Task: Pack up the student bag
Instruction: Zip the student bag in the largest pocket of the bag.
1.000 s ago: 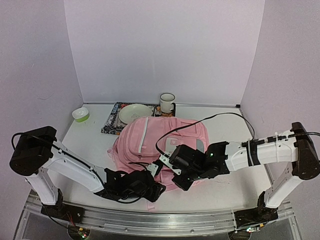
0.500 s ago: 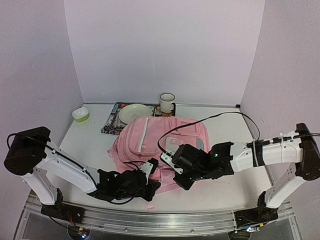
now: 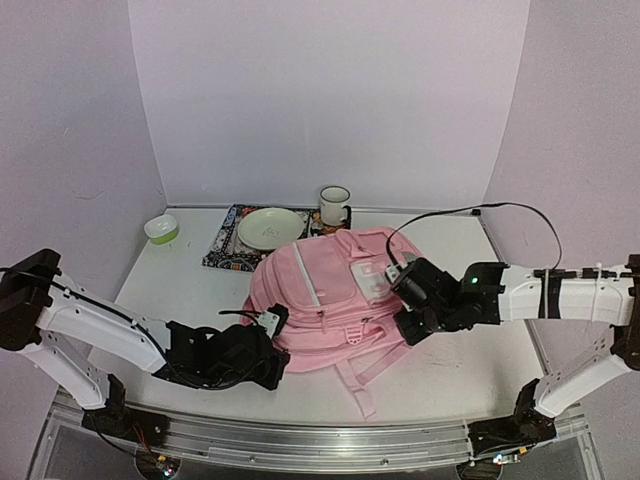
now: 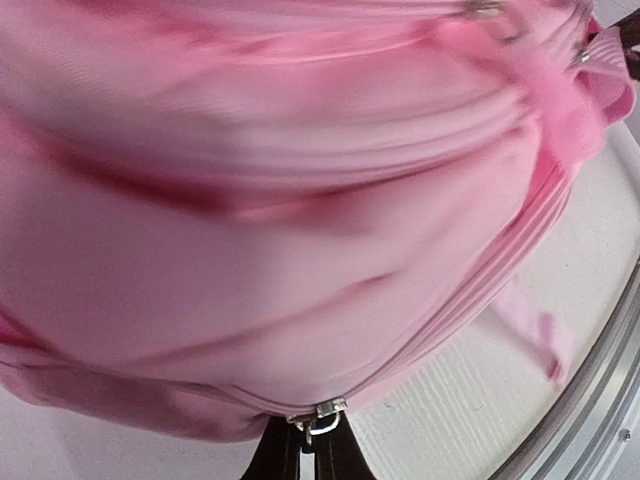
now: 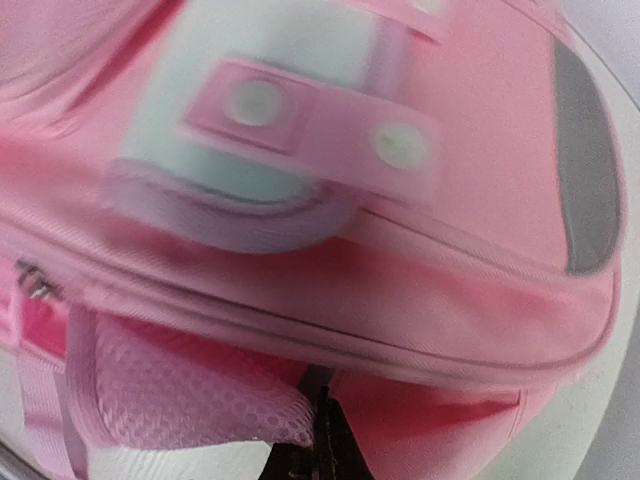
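The student bag (image 3: pixel 330 295) is a large pink backpack lying front up on the table, with a white patch (image 3: pixel 366 280). My left gripper (image 3: pixel 272 338) is at the bag's near left edge. In the left wrist view the gripper (image 4: pixel 300 452) is shut on a metal zipper pull (image 4: pixel 320 415) on the bag's seam (image 4: pixel 300 250). My right gripper (image 3: pixel 404 326) is at the bag's right side. In the right wrist view the gripper (image 5: pixel 318 450) is shut on a fold of the bag's fabric (image 5: pixel 400 290), next to a mesh pocket (image 5: pixel 170 400).
At the back stand a cream plate (image 3: pixel 270 227) on a patterned book (image 3: pixel 228 245), a white mug (image 3: pixel 334 206) and a small green bowl (image 3: pixel 161 229). A pink strap (image 3: pixel 355 385) trails toward the front rail. Walls close in the left, back and right.
The bag has swung and shifted to the right and lies slightly narrower. My left gripper moved left with the zipper pull, and my right gripper moved right with the fabric.
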Motion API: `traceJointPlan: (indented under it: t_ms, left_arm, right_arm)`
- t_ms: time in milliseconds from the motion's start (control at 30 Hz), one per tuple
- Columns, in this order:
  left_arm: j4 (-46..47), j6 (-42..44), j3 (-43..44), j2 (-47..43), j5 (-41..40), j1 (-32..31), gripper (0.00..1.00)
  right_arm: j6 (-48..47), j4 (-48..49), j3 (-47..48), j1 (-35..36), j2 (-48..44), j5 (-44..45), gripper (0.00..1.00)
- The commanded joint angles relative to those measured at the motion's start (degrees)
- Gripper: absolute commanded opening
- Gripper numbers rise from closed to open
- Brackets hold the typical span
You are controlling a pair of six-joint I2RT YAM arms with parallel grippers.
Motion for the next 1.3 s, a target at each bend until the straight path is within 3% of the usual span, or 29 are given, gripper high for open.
traceJointPlan:
  t_ms: [0, 100, 167, 333, 500, 600, 800, 1100, 1200, 1267]
  left_arm:
    - [-9.9, 1.8, -1.5, -4.1, -1.1, 2.7, 0.0]
    - [-11.7, 3.8, -0.7, -6.1, 0.4, 4.2, 0.0]
    - [-11.5, 5.0, 0.6, -7.0, 2.5, 4.4, 0.0]
    - [-8.4, 8.1, 5.7, -5.7, 11.3, 4.4, 0.0]
    - [-4.9, 9.5, 9.7, -4.8, 19.3, 4.3, 0.0]
    - [-3.5, 10.0, 11.2, -4.0, 24.7, 4.3, 0.0]
    - [0.5, 10.6, 13.7, -1.8, 31.2, 4.0, 0.0]
    - [2.5, 11.3, 12.9, -4.5, 34.1, 3.7, 0.0]
    - [2.7, 11.3, 12.0, -5.5, 34.2, 3.7, 0.0]
    - [2.6, 11.4, 11.7, -6.0, 34.2, 3.7, 0.0]
  right_arm:
    - [8.0, -12.7, -2.4, -7.4, -6.1, 18.4, 0.0]
    - [5.6, -12.3, -2.3, -8.5, -7.4, 18.2, 0.0]
    - [0.2, -8.0, -2.8, -7.6, -8.2, 12.1, 0.01]
    - [-9.0, 4.4, -5.7, -2.6, -12.2, 0.8, 0.25]
    - [-12.4, 10.0, -5.4, 6.0, -11.9, -1.8, 0.5]
    - [-13.9, 14.6, -5.3, 10.7, -10.2, -2.3, 0.56]
    - [-17.8, 23.4, -3.7, 18.4, -2.4, -4.7, 0.59]
    - [-24.0, 30.7, -4.6, 19.2, 5.4, 1.8, 0.65]
    - [-25.8, 31.3, -4.6, 19.2, 7.2, 2.3, 0.59]
    - [-26.5, 31.3, -4.9, 19.2, 8.0, 2.7, 0.44]
